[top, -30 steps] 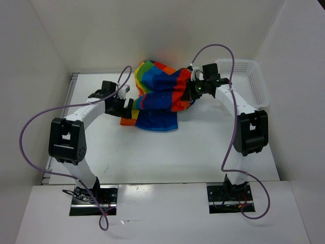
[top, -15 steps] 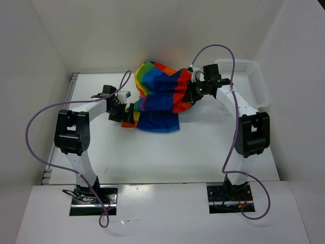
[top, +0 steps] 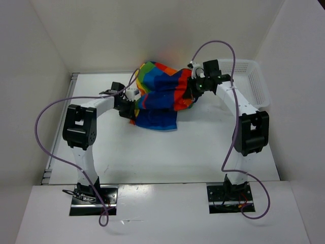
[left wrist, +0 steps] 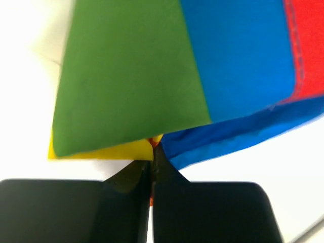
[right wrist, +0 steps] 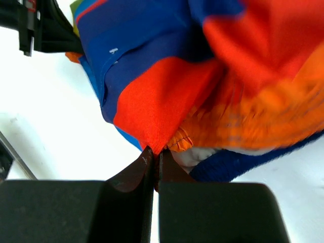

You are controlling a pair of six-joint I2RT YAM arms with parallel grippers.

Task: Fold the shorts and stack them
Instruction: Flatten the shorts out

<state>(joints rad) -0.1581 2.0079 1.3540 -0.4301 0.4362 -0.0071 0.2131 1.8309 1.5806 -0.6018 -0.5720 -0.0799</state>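
The rainbow shorts (top: 160, 96) lie bunched at the back middle of the table, partly lifted between both arms. My left gripper (top: 133, 105) is shut on the shorts' left edge; in the left wrist view the jaws pinch the yellow and blue cloth (left wrist: 136, 86) at the left gripper's tips (left wrist: 152, 148). My right gripper (top: 191, 92) is shut on the shorts' right edge. In the right wrist view the red and orange cloth (right wrist: 172, 96) is clamped at the right gripper's tips (right wrist: 156, 153).
A white lattice basket (top: 252, 81) stands at the back right, beside the right arm. White walls close in the table at the back and on both sides. Purple cables loop from each arm.
My left gripper moved right and down, onto the shorts' left edge, and shut on the cloth. The right gripper stayed shut on the right edge and barely shifted.
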